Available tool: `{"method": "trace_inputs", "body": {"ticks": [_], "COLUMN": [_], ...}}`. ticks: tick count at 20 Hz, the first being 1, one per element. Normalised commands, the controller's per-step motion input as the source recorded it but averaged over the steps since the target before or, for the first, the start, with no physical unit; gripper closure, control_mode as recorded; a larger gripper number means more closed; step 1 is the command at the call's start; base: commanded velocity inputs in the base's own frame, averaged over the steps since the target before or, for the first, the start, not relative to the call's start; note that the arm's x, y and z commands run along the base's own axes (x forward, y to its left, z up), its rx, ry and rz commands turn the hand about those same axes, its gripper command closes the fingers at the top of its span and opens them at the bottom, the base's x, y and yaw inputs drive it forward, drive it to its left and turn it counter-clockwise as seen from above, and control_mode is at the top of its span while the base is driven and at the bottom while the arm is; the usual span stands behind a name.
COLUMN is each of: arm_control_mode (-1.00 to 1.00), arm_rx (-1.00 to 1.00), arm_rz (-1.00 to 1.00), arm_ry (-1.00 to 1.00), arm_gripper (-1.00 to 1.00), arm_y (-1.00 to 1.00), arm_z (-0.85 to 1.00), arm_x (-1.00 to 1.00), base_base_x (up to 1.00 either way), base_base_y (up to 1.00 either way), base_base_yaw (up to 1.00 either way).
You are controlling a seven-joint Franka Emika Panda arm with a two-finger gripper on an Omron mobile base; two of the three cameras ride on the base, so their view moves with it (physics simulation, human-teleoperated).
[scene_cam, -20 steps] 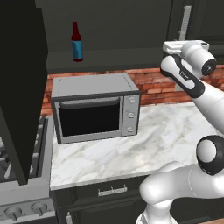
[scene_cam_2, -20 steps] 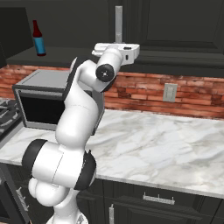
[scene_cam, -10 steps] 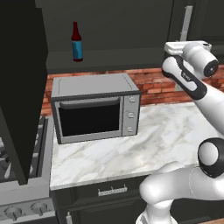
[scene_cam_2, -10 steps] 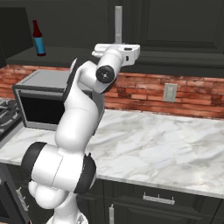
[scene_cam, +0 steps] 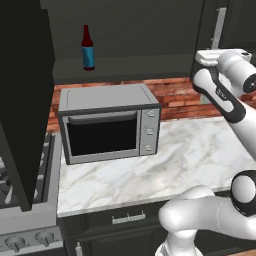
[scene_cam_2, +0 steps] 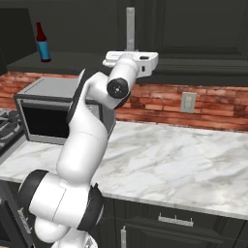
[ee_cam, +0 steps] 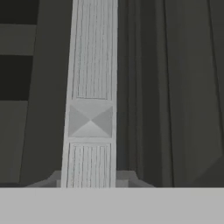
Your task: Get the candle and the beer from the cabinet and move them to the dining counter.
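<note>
Base pair flanking; hand close-up

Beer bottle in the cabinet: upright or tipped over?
Upright: the beer stands on its base on the cabinet shelf, neck pointing straight up.

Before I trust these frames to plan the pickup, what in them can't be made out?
- Candle: cannot be found; possibly behind the partly open cabinet door.
- Gripper: the hand view sits tight against the silver handle; the wrist covers it in both base views.
- Beer: label too small to read.
- Stove: cut off by the left base view's left edge and the open door.
</note>
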Motion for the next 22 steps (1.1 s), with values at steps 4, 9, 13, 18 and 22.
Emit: {"method": "trace_inputs", "body": {"ticks": [4, 9, 13, 18, 22], "arm_control_mode": [-1.0, -1.0, -1.0, -1.0, -1.0], "arm_rx": [0.0, 0.0, 0.0, 0.0, 0.0], "arm_rz": [-0.05, -0.06, -0.05, -0.07, -0.07], "arm_ry": [0.0, 0.0, 0.0, 0.0, 0.0], "arm_gripper": [1.0, 1.0, 1.0, 1.0, 1.0], "arm_y": [-0.52, -0.6, -0.66, -0.64, -0.64], "arm_z": [0.0, 0.01, 0.0, 0.0, 0.0], "arm_x": [-0.51, -0.6, -0.66, -0.6, -0.57], "base_base_x": [0.0, 0.0, 0.0, 0.0, 0.0], "base_base_y": [0.0, 0.0, 0.0, 0.0, 0.0], "base_base_yaw": [0.0, 0.0, 0.0, 0.0, 0.0]}}
